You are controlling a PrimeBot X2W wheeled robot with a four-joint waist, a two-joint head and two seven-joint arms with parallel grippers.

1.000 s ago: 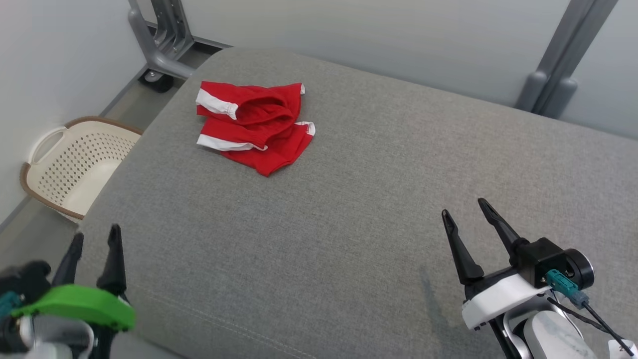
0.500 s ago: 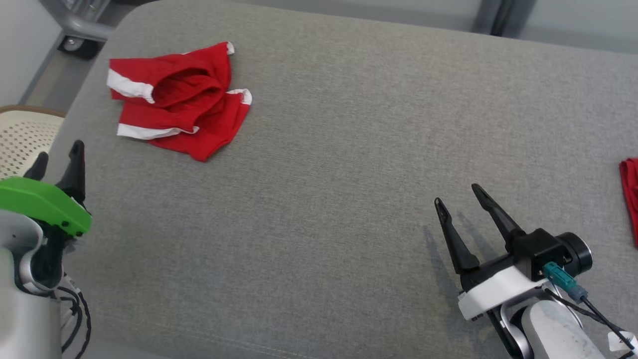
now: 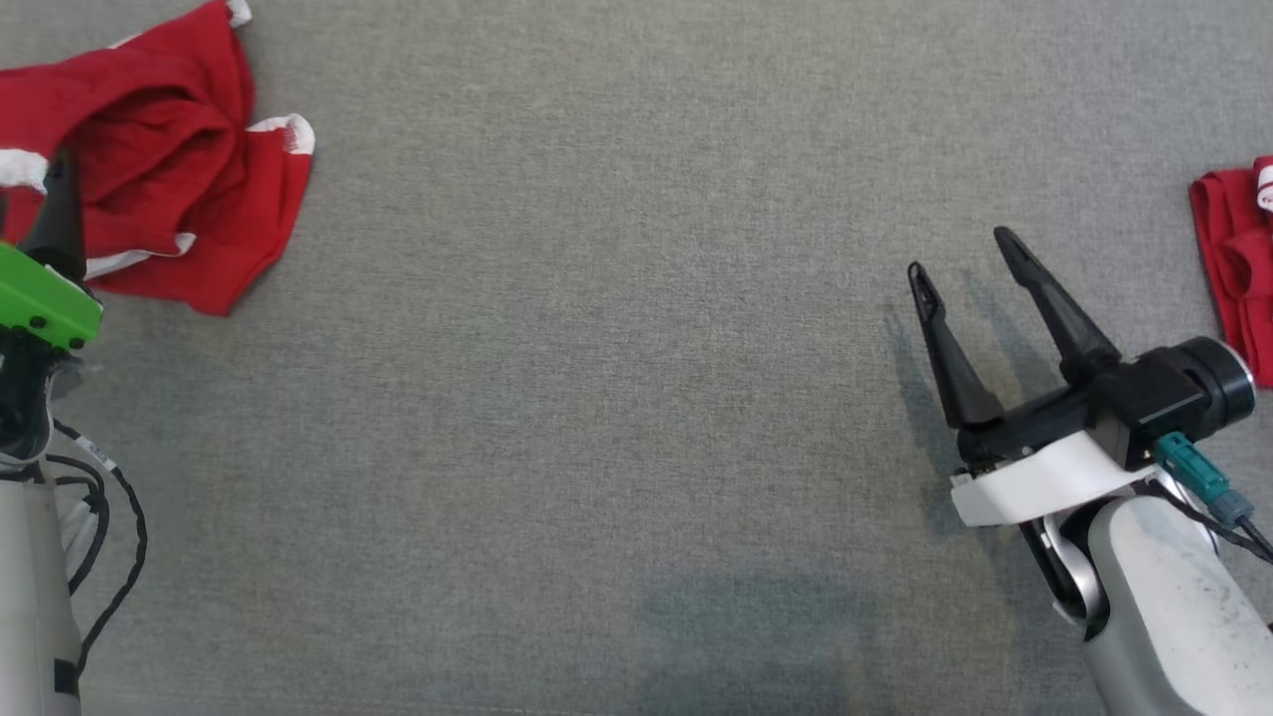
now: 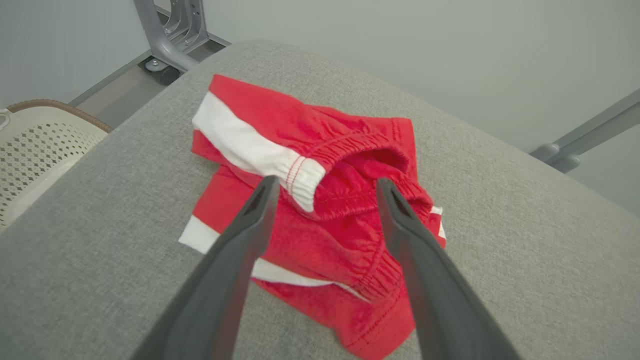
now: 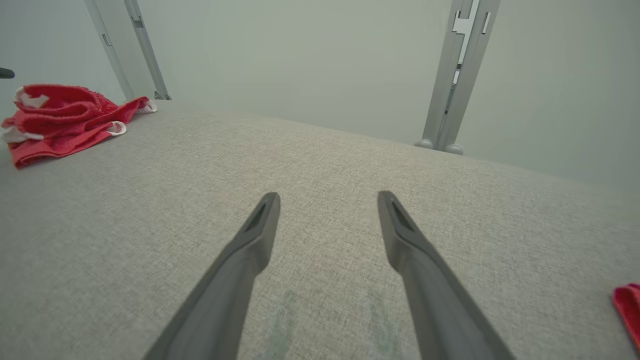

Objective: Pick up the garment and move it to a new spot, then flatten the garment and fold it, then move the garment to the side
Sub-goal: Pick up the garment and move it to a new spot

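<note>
Broadly, a wide grey cushion (image 3: 597, 398) is being seen beneath everything else. Past its far corner a grey metal frame (image 4: 170, 35) is standing on the floor, and a pale perforated basket (image 4: 30, 145) is sitting down beside the cushion's left edge.

The garment (image 3: 179, 179), a pair of red shorts with white bands, is lying crumpled near the cushion's far left corner, with its elastic waist gaping upward. The left gripper (image 4: 326, 181) is being held open just over it. In the left wrist view the two dark fingers are being spread to either side of the waistband, and the end of a white band is showing beside the finger on that view's left. Whether the tips are touching the cloth cannot be told. In the head view one finger (image 3: 60, 209) of that gripper is being seen across the garment's near left part.

The right gripper (image 3: 957, 251) is being held open too, with nothing between its fingers, over bare cushion well apart from the garment. In the right wrist view the garment (image 5: 60, 120) is showing far off to that view's left. A second red cloth (image 3: 1233, 259) is lying at the cushion's right side, near the right gripper.
</note>
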